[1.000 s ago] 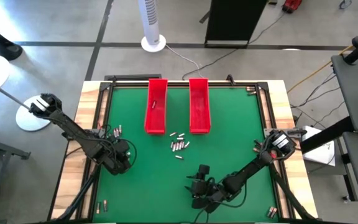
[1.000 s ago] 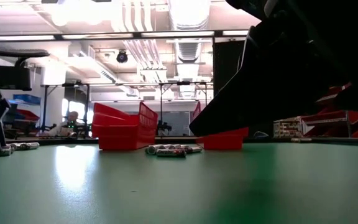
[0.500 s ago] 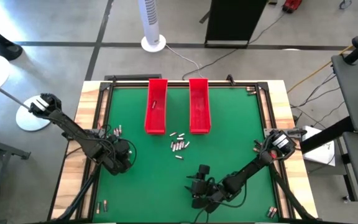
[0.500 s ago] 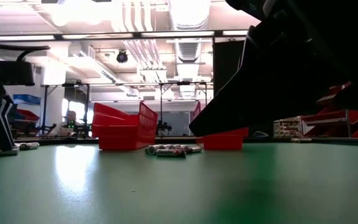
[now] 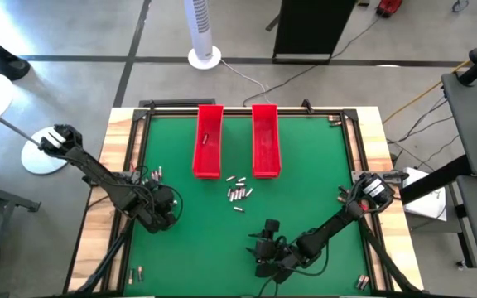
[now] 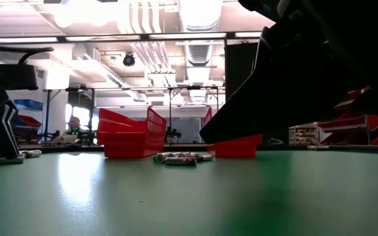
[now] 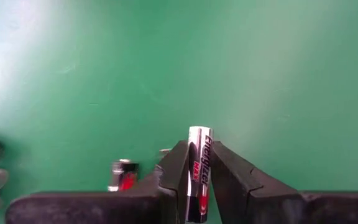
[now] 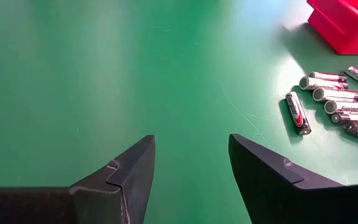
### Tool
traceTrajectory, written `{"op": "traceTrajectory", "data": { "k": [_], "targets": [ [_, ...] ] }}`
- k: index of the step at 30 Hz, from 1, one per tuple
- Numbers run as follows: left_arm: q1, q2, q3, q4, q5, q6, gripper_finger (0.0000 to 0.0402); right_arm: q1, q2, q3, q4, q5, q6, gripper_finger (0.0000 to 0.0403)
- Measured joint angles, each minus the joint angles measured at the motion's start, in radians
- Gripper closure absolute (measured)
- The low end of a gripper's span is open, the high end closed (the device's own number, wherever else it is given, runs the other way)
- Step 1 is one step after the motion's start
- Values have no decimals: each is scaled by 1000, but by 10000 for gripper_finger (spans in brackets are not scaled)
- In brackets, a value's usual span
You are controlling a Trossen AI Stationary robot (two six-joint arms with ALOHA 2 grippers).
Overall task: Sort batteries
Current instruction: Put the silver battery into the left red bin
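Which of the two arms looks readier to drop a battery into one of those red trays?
The left. Its gripper is already shut on a battery, near the table's left side. The right gripper is open and empty, low over the green mat, with the loose batteries lying apart from it.

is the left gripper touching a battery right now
Touching. The left wrist view shows the left gripper with both fingers pressed against the sides of a battery held between them.
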Motion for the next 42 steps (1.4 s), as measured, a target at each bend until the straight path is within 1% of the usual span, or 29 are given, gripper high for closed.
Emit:
{"op": "traceTrajectory", "data": {
  "k": [9, 15, 25, 30, 34, 42],
  "targets": [
    [0, 0, 0, 20, -8, 36, 356, 0, 0, 0, 0, 0, 9, 204],
    [0, 0, 0, 22, -30, 65, 346, 0, 0, 0, 0, 0, 11, 204],
    [0, 0, -10, 31, -39, 65, 343, 0, 0, 0, 0, 0, 14, 204],
    [0, -1, -30, 68, -48, 79, 343, 0, 0, 0, 0, 0, 15, 204],
    [0, -1, -51, 76, -47, 50, 343, 0, 0, 0, 0, 0, 15, 204],
    [0, -3, -64, 92, -47, 52, 352, 0, 0, 0, 0, 0, 15, 204]
  ]
}}
